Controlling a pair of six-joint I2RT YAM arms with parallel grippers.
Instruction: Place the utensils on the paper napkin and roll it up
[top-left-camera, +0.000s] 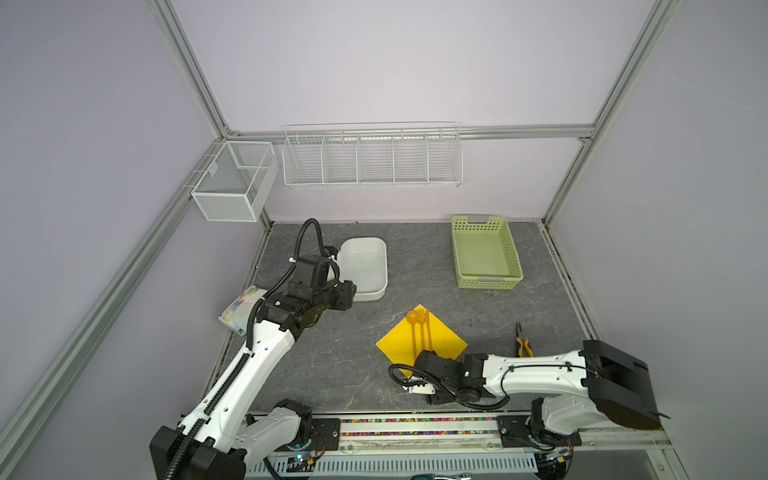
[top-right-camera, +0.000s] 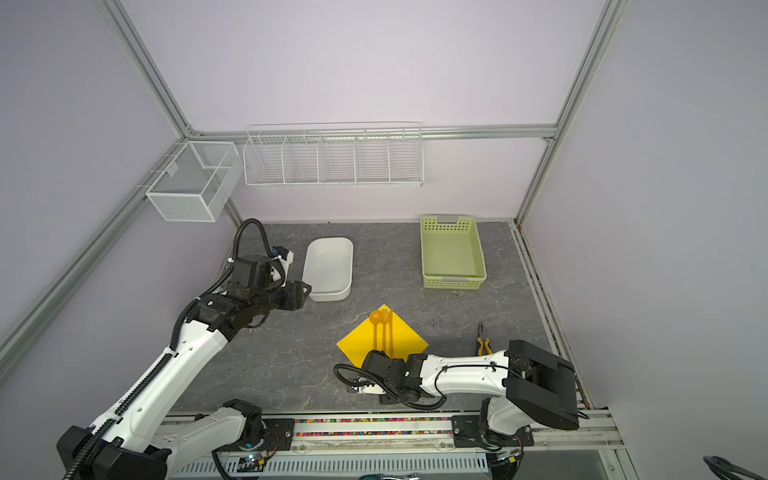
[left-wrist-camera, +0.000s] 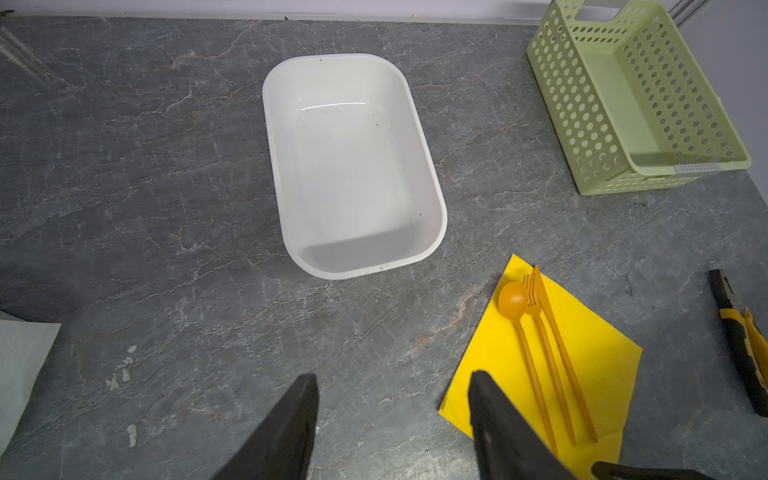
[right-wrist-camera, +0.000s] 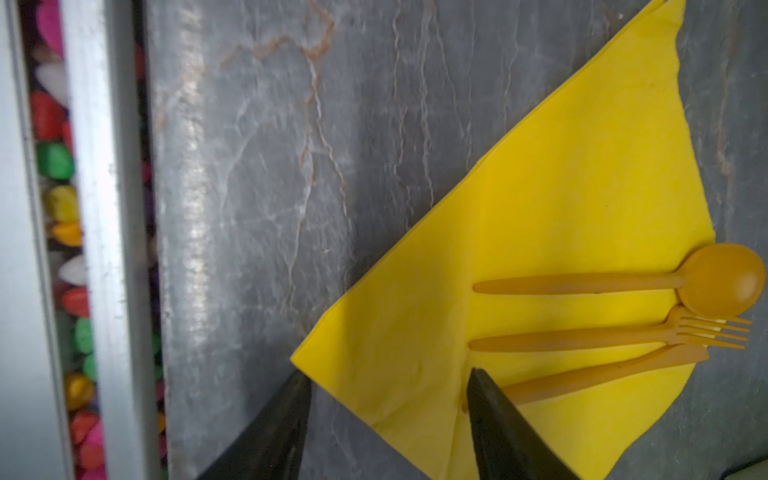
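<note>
The yellow paper napkin (top-left-camera: 432, 338) (top-right-camera: 409, 341) (left-wrist-camera: 598, 357) (right-wrist-camera: 582, 174) lies flat as a diamond in the near middle of the table. Three orange utensils rest on it side by side, heads pointing away: a spoon (top-left-camera: 413, 316) (right-wrist-camera: 723, 278), a fork (right-wrist-camera: 582, 338) and a knife (right-wrist-camera: 602, 374). My right gripper (right-wrist-camera: 390, 372) is open low over the napkin's near corner; one finger is beside the paper's edge, the other over the knife handle's end. In both top views its wrist (top-left-camera: 434, 365) hides the fingers. My left gripper (left-wrist-camera: 394, 376) (top-left-camera: 347, 297) hovers open and empty by the white tub.
A white tub (top-left-camera: 370, 296) stands at the back left and a green perforated basket (top-left-camera: 514, 253) at the back right. Yellow-handled pliers (top-left-camera: 524, 343) lie right of the napkin. A printed white packet (top-left-camera: 241, 309) sits at the left edge. A metal rail (right-wrist-camera: 99, 249) borders the front.
</note>
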